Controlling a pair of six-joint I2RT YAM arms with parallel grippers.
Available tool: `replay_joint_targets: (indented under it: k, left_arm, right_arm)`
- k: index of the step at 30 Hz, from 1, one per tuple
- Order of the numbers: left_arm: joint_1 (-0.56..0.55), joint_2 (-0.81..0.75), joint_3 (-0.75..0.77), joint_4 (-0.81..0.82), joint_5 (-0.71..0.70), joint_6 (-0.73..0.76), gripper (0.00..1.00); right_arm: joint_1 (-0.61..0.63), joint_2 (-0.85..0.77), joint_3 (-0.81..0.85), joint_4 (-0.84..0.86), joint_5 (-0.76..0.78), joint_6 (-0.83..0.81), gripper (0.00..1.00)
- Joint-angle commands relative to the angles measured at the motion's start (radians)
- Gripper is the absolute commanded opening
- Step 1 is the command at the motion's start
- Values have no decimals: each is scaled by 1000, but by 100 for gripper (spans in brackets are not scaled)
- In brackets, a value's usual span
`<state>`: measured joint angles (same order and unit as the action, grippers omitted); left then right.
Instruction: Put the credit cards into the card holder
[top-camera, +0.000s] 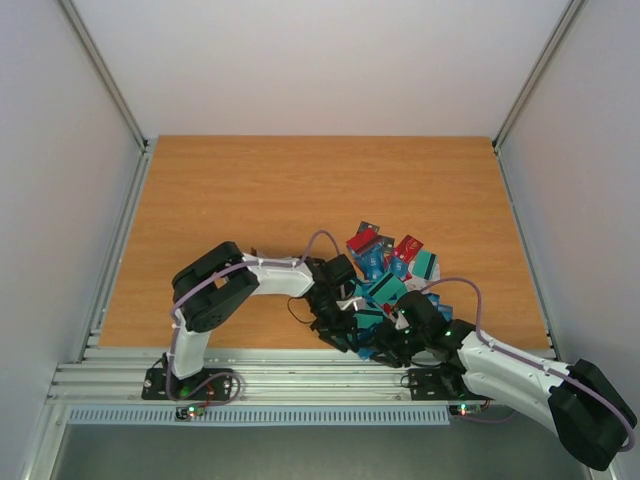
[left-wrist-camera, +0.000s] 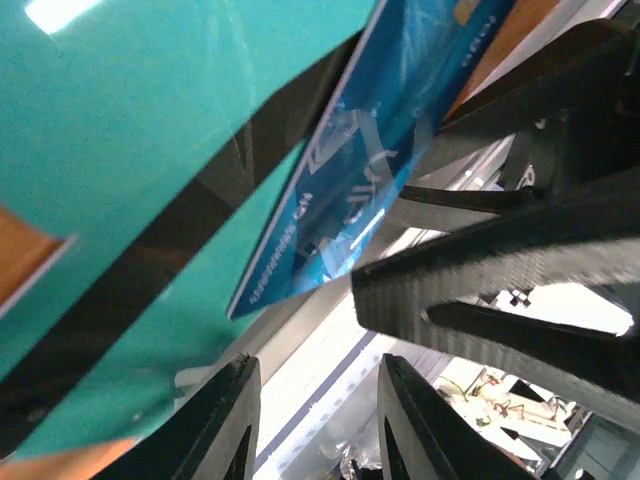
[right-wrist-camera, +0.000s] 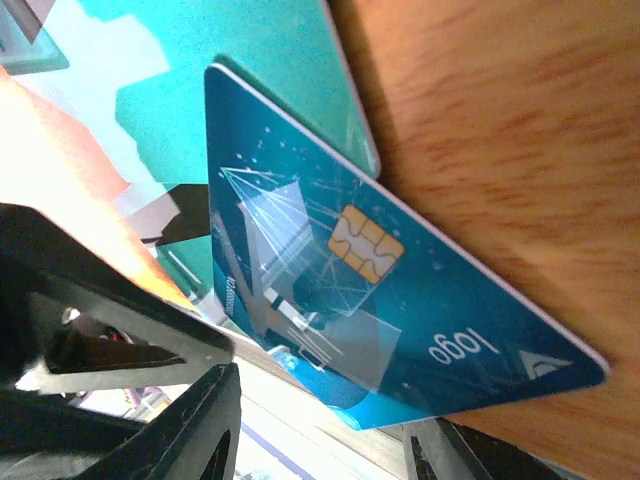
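Credit cards lie heaped at the near right of the table. Left gripper: jaws apart, empty, tips beside a teal card. Right gripper: jaws flank a blue card; whether it is grasped cannot be told.

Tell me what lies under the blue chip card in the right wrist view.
A teal card pokes out from under the blue chip card; wooden table shows beside them. Whatever the blue card covers is hidden.

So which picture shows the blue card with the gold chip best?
The right wrist view: the blue card faces the camera, chip and the word logo clear. The left wrist view shows it slanted and partly cut off. From the top it is lost in the pile.
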<state>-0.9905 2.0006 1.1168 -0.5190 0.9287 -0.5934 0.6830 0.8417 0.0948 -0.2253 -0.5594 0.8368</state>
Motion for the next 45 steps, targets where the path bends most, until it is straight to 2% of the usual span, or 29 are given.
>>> replay_joint_targets:
  k: [1, 8, 11, 17, 20, 29, 39, 45]
  left_arm:
    - [3, -96, 35, -66, -44, 46, 35]
    - [31, -160, 85, -112, -106, 55, 36]
    - [32, -126, 95, -94, -153, 79, 36]
    - [25, -37, 56, 44, -134, 73, 35]
    - [13, -13, 45, 70, -114, 75, 36]
    - [-14, 34, 5, 73, -181, 91, 35]
    - [-17, 78, -18, 133, -116, 73, 35]
    - [-17, 79, -48, 187, -79, 41, 35]
  right_arm:
    - [-37, 64, -58, 74, 336, 38, 45]
    - [-37, 77, -57, 79, 331, 38, 45]
    - [-36, 87, -59, 89, 329, 38, 45]
    - [-36, 120, -56, 121, 322, 36, 45]
    - [-36, 132, -57, 133, 318, 36, 45]
    - [-37, 147, -58, 154, 316, 40, 45]
    - [-36, 157, -39, 192, 288, 47, 38]
    - [-36, 85, 12, 76, 285, 38, 37]
